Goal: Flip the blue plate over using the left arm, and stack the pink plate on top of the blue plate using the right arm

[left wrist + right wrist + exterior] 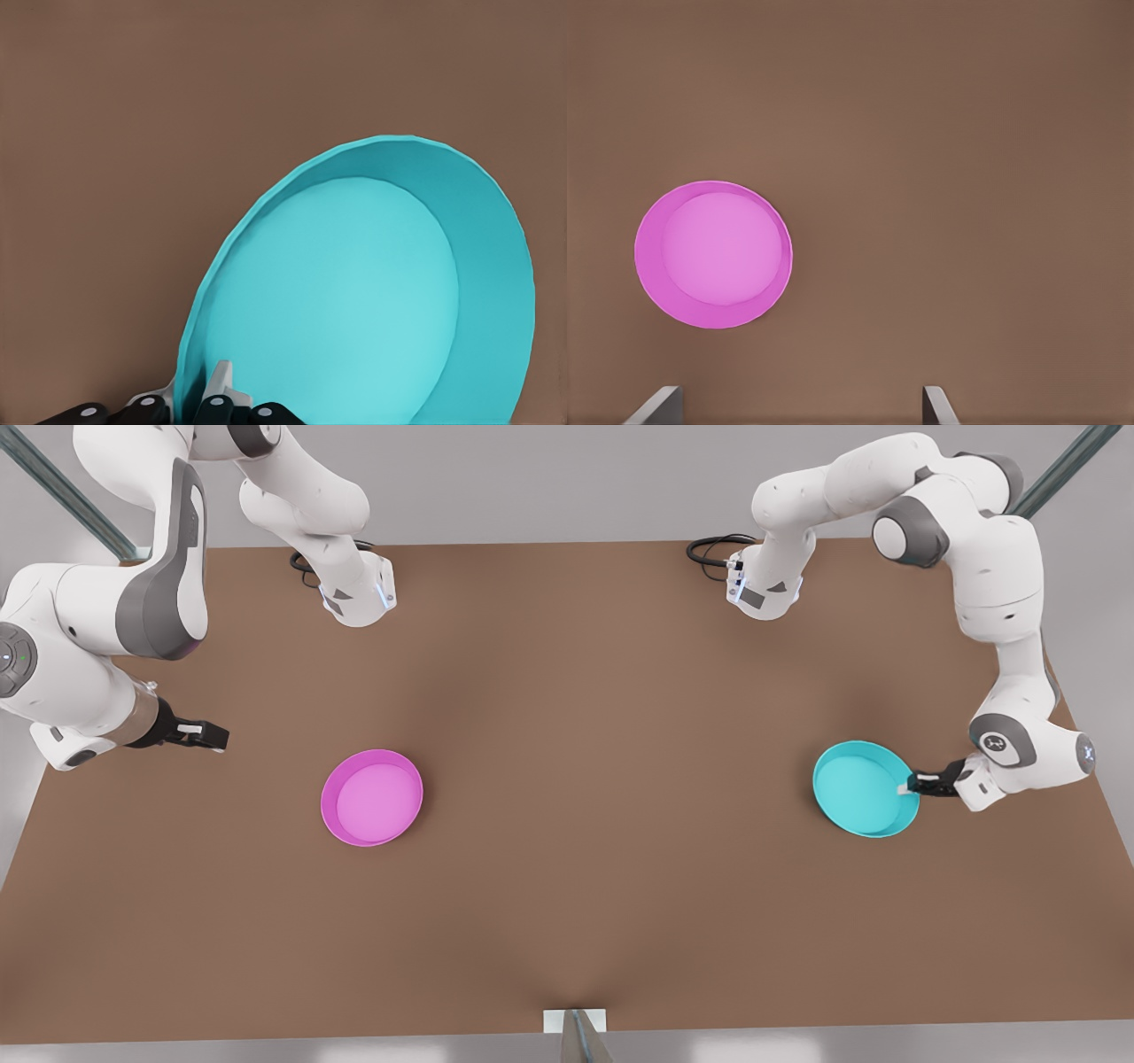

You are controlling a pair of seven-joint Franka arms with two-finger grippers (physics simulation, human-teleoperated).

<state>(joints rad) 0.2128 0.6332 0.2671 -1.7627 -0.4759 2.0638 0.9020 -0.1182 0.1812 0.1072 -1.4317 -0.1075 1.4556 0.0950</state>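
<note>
Turquoise rim sits pinched between the fingers (219, 386) of our left gripper (912, 786), which clamps the blue plate (864, 788) at its edge on the front view's right. That plate lies hollow side up on the brown table (567, 921), tilted slightly in the left wrist view. Our right gripper (208, 735) hangs at the front view's left with fingers (656, 405) spread apart, holding nothing. We see the pink plate (372, 797) flat on the table near it, well apart from the blue one.
</note>
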